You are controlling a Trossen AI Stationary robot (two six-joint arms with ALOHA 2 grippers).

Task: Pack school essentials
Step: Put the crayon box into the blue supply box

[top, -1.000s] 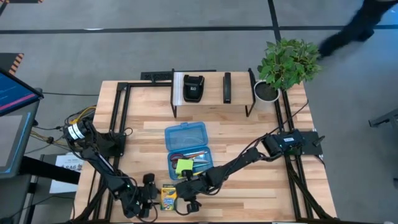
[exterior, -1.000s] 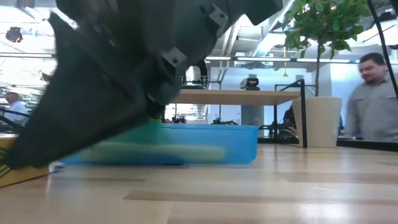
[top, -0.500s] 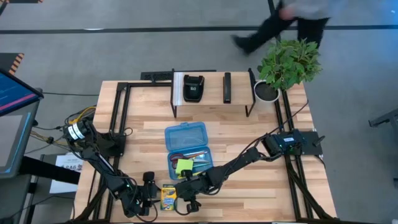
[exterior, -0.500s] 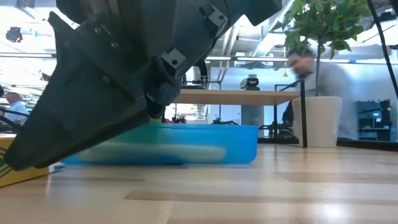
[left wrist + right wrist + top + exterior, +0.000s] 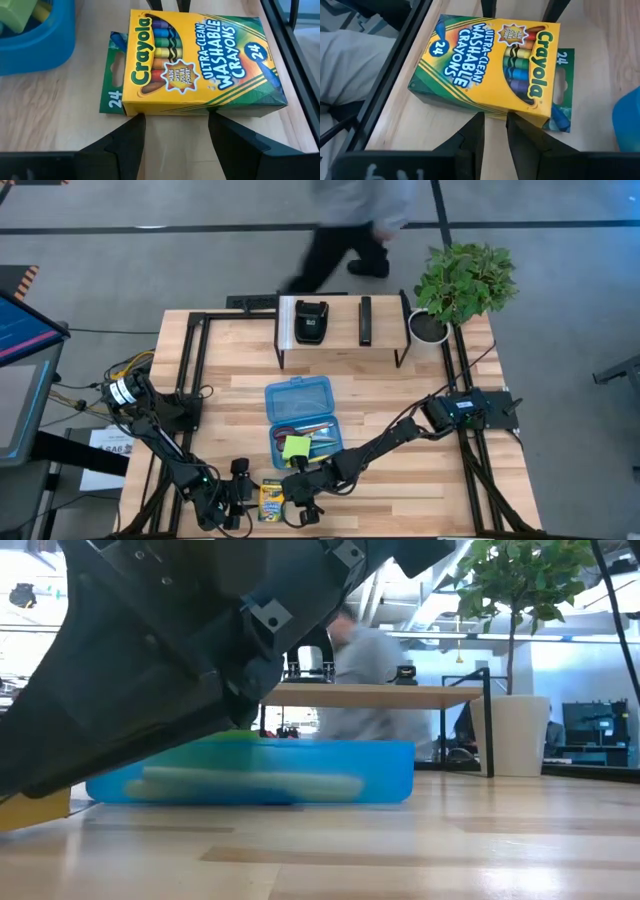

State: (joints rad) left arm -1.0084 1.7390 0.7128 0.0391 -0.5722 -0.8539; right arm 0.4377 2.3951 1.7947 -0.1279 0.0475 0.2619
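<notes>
Crayon box [image 5: 271, 498] by the table's near edge [image 5: 400, 532], between spread left end effector [image 5: 244, 502] and half-parted right end effector [image 5: 296, 508].

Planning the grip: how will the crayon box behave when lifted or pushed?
The crayon box lies flat, so it should slide, not roll. Thin card probably dents under a squeeze. Its closed top should keep crayons in if tilted.

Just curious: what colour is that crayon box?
Mostly yellow with green edges, clearest in the left wrist view: crayon box.

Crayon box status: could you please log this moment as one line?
yellow cardboard crayon box: flat on table | left tool: open, beside box | right tool: opposite side
</notes>
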